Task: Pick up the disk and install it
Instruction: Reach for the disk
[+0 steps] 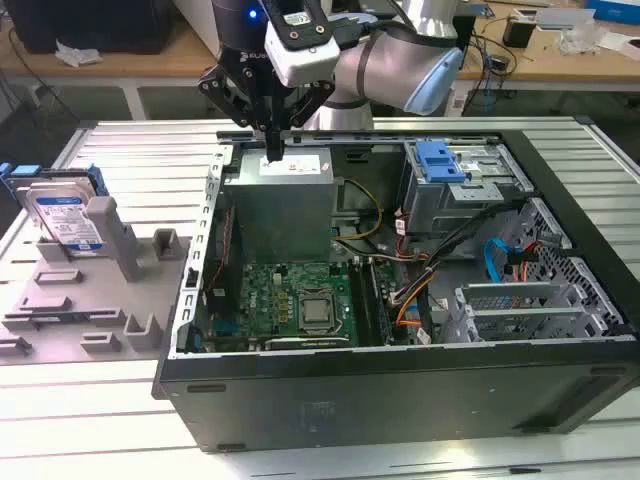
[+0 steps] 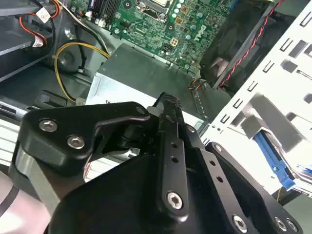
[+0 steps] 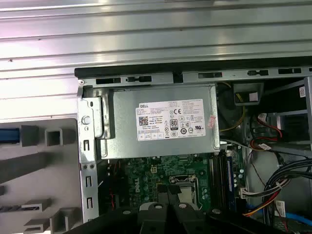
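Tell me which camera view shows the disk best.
The exterior view: the disk stands upright in the grey fixture beside the case, label facing the camera. The second wrist view catches a blue edge that may be its rail; the first wrist view a blue sliver.

The disk [image 1: 62, 222] is silver with a blue-and-white label and blue rail. The power supply box [image 3: 163, 122] is grey, its label white; the motherboard [image 1: 300, 295] green.

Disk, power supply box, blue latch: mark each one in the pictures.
disk [image 1: 62, 218]: exterior view, on its blue-and-white label.
power supply box [image 3: 170, 120]: first wrist view, on its white label.
blue latch [image 1: 440, 160]: exterior view, on its blue plastic top.
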